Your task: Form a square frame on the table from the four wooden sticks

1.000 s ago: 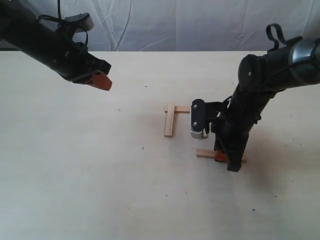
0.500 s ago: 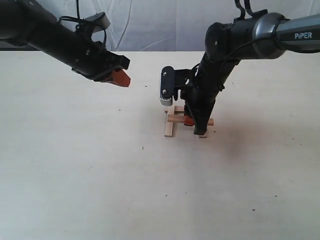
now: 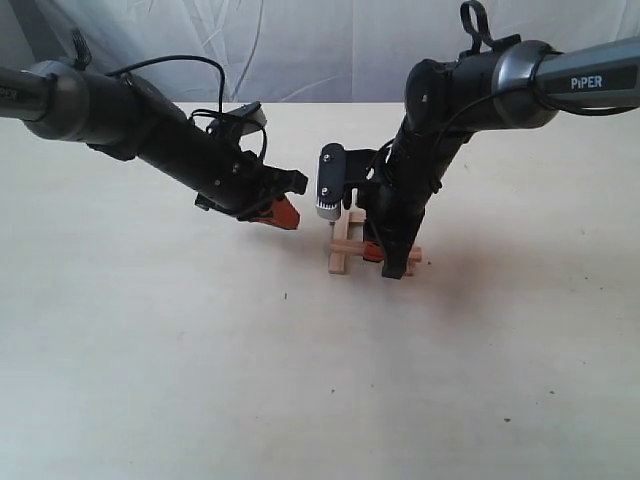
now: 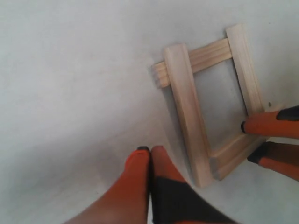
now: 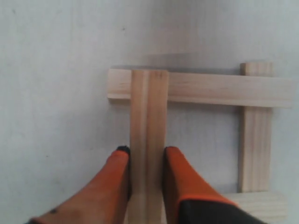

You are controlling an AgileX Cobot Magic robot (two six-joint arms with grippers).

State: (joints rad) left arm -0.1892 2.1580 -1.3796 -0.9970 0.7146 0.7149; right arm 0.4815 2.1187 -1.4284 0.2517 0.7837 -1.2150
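Three wooden sticks (image 5: 210, 88) already form three sides of a square frame (image 4: 187, 112) on the table (image 3: 200, 380); seemingly only lowering and release of the fourth remain, with the right gripper (image 5: 145, 151) clamped on that stick (image 5: 148, 107) and the left gripper (image 4: 150, 150) empty, jaws together, just beside the frame.

Across the top of the exterior frame we see a white, creased cloth backdrop (image 3: 330, 50), its folds running diagonally; toward the upper left corner we see it darken to grey.
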